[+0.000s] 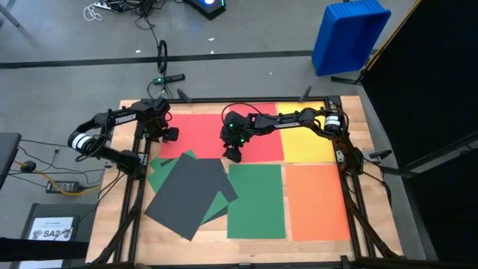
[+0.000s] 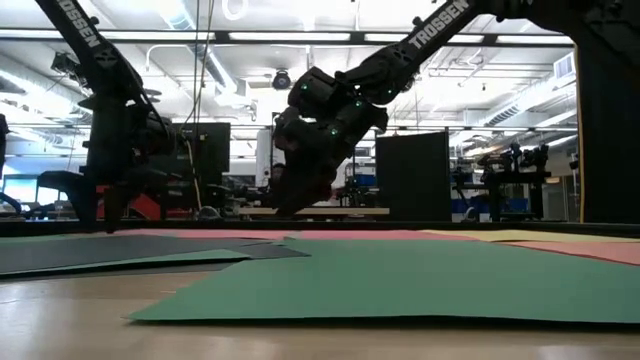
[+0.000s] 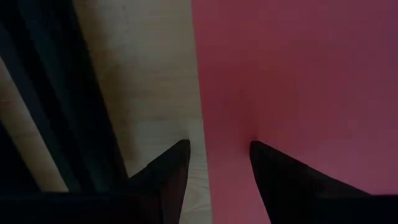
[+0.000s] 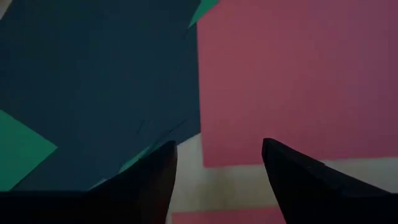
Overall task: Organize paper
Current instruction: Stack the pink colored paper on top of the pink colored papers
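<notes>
High view: we judge red (image 1: 196,136), yellow (image 1: 306,143), orange (image 1: 317,200) and one green sheet (image 1: 256,200) tidy; the dark grey sheets (image 1: 185,196) lie askew. Right gripper (image 1: 232,155) hovers, left gripper (image 1: 169,134) is down at the table, both parted, empty.

Bright ceiling lights, backlit arms, dim wrist views

High view straight down; low view level at tabletop; both wrist views close above red sheet (image 3: 298,74).
</notes>
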Motion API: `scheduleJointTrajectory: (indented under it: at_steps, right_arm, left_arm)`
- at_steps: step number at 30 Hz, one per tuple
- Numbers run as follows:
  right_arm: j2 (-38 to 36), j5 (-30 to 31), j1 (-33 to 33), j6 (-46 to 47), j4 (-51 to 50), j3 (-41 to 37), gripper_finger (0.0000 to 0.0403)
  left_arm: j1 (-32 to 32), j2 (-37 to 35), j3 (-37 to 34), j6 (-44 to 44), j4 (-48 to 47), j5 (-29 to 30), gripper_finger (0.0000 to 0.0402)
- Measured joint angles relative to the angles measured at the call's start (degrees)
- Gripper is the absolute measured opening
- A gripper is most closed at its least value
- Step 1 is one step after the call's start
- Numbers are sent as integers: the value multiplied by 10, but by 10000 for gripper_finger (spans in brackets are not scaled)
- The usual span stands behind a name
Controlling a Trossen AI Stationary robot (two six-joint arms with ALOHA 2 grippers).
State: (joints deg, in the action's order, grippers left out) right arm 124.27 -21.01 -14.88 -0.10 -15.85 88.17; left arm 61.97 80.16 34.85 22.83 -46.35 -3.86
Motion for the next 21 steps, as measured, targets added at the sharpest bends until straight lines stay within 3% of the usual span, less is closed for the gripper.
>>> scheduleJointTrajectory:
  at_steps: [12, 21]
  right_arm:
    - [55, -29, -5, 1, -13, 29, 217]
    - [57, -34, -7, 1, -15, 31, 206]
  left_arm:
    - [-1, 7, 2, -5, -3, -21, 159]
    - [-1, 9, 6, -18, -10, -31, 159]
